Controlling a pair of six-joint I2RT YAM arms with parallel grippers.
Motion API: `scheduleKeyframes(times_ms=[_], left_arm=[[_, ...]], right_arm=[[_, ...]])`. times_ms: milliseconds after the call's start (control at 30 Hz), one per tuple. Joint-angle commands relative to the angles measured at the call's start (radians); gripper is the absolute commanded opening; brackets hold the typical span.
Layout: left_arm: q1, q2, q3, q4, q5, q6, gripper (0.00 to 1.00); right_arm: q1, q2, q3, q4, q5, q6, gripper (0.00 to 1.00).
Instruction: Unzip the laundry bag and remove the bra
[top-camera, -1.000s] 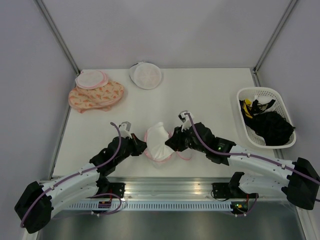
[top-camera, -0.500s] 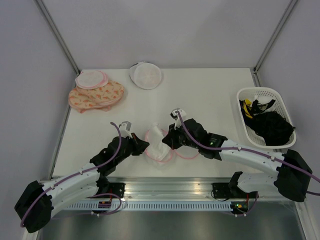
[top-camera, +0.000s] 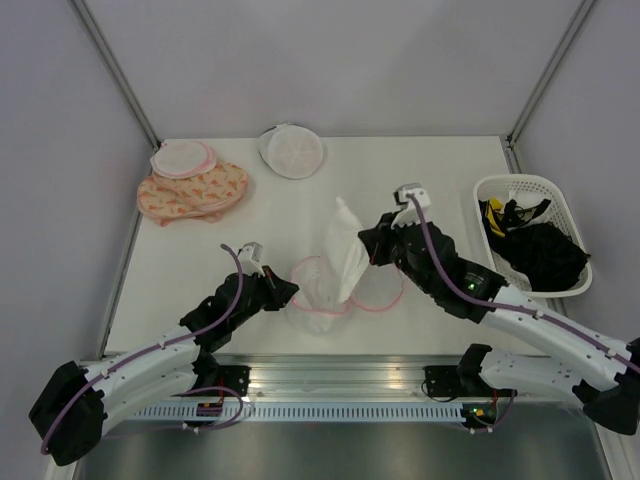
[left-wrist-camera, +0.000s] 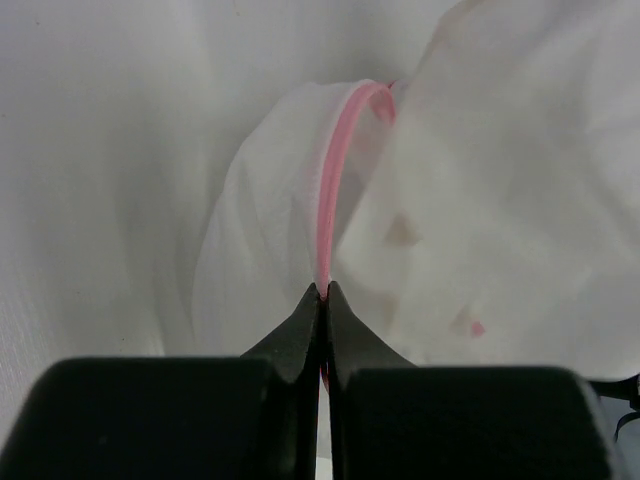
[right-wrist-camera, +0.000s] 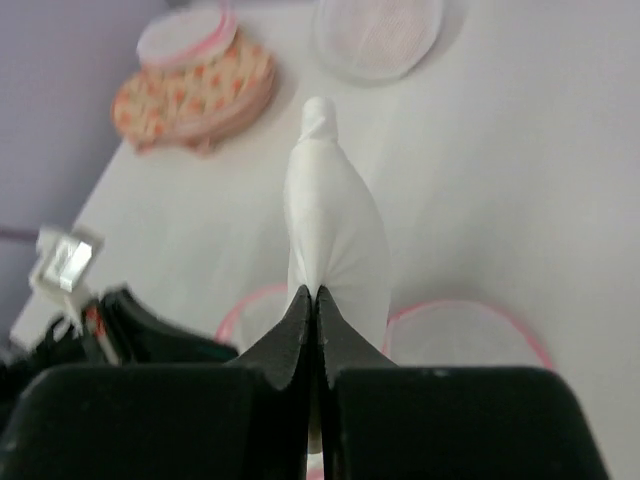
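Note:
The laundry bag (top-camera: 310, 295) lies unzipped near the table's front, its two pink-rimmed mesh halves spread side by side. My left gripper (top-camera: 290, 292) is shut on the pink rim (left-wrist-camera: 335, 190) of the left half. The bra (top-camera: 345, 250), white and folded into a tall cone, hangs above the bag between the two halves. My right gripper (top-camera: 372, 245) is shut on the bra's lower part and holds it up. In the right wrist view the bra (right-wrist-camera: 335, 220) rises from my fingertips, and the bag's right half (right-wrist-camera: 470, 335) lies below with nothing showing in it.
A plain white round case (top-camera: 291, 150) sits at the back centre. A pink-edged case (top-camera: 182, 158) rests on an orange patterned cloth (top-camera: 200, 192) at the back left. A white basket (top-camera: 520, 182) with dark garments stands at the right edge.
My right gripper has shut on the bra and pulled it up and to the right, out of the bag. The left gripper has stayed on the rim.

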Motion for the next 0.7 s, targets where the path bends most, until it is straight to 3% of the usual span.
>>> scheduleKeyframes(times_ms=[0,133,300,433,567,600,667], left_arm=[[-0.004,0.007,0.003,0.044,0.007,-0.012,0.02],[-0.004,0.005,0.006,0.040,0.005,-0.012,0.02],[-0.004,-0.004,0.016,0.017,0.005,-0.011,0.02],[-0.004,-0.010,0.035,-0.006,0.002,-0.003,0.02],[-0.004,-0.006,0.055,-0.018,0.008,0.003,0.02],[-0.004,-0.004,0.060,-0.018,0.010,0.006,0.02],[-0.004,-0.001,0.062,-0.020,0.012,0.008,0.02]], right_arm=[[-0.057,-0.023,0.150,-0.130,0.365,-0.007,0.00],[-0.182,0.010,0.244,-0.244,0.506,0.050,0.01],[-0.446,0.008,0.264,-0.213,0.557,0.067,0.01],[-0.673,0.040,0.283,-0.166,0.460,0.076,0.00],[-0.919,0.099,0.306,-0.117,0.220,0.126,0.00],[-1.030,0.131,0.332,-0.115,0.175,0.148,0.00],[-1.118,0.187,0.378,-0.101,0.053,0.188,0.01]])
